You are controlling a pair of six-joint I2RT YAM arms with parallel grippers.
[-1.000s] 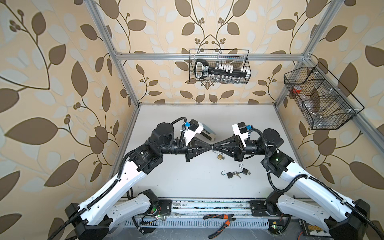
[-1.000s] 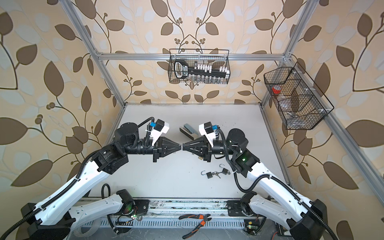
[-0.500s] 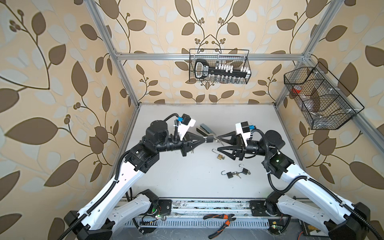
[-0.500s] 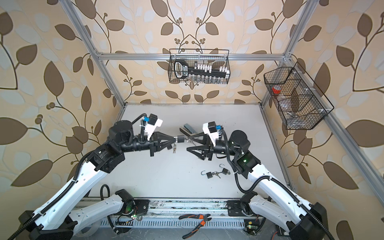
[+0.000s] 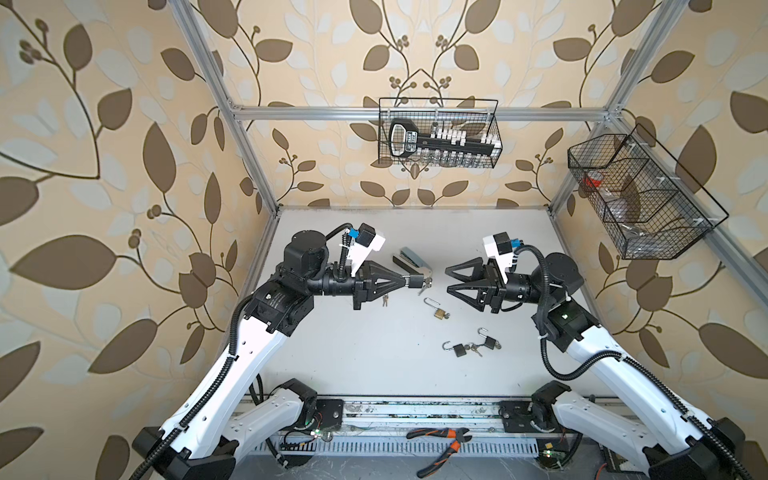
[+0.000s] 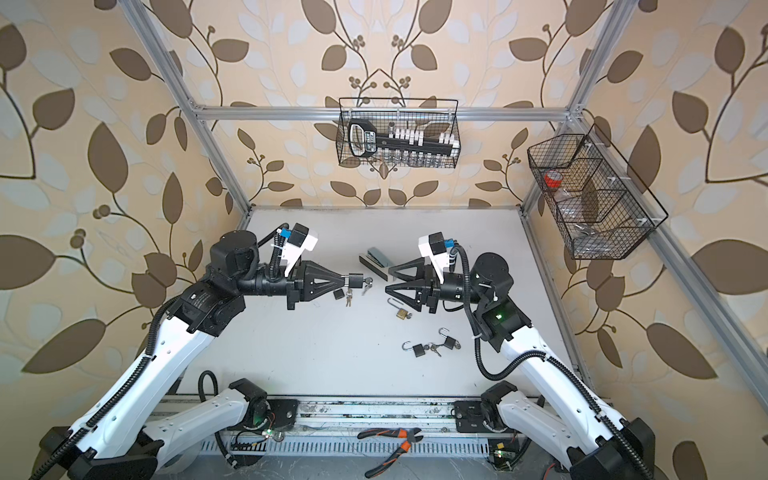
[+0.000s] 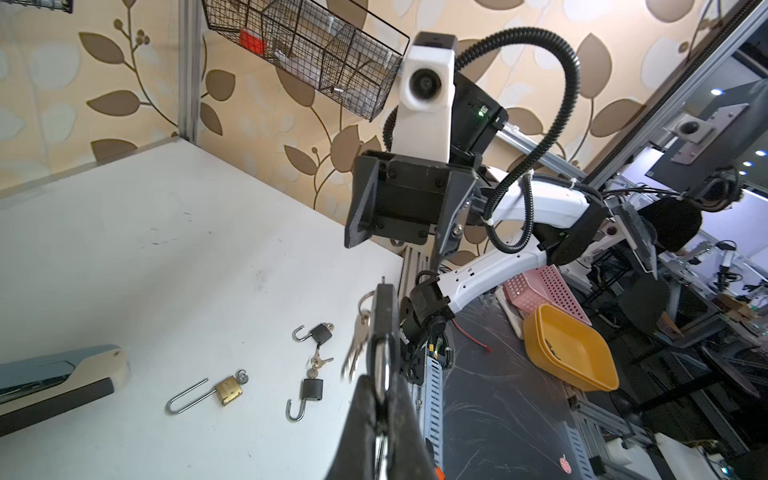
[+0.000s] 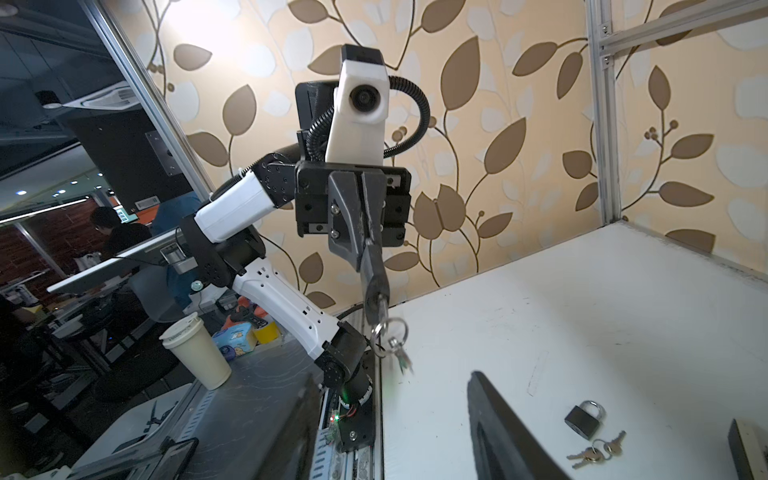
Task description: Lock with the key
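**Key end faces your open right jaws**

Your left gripper [image 5: 405,280] has its jaws pressed together on the shackle of the black padlock [image 5: 414,281]. The lock's body sticks out just past the tips, clear of the table. The key [image 8: 380,311] looks seated in the lock's base, pointing toward your right gripper [image 5: 448,279]. Spare keys [image 7: 356,347] dangle from the ring beneath it.

Your right jaws are spread and empty, across a gap from the lock. Bring them in straight along the lock's axis. Roll the wrist so the pads meet the flat faces of the key's head, and close on that head alone, not on the ring. Hold the left pinch firm against the twist. Whether the shackle is fully home you cannot tell from here, so check it first. Stay above the brass padlock [image 5: 438,312], which lies below your right jaws.
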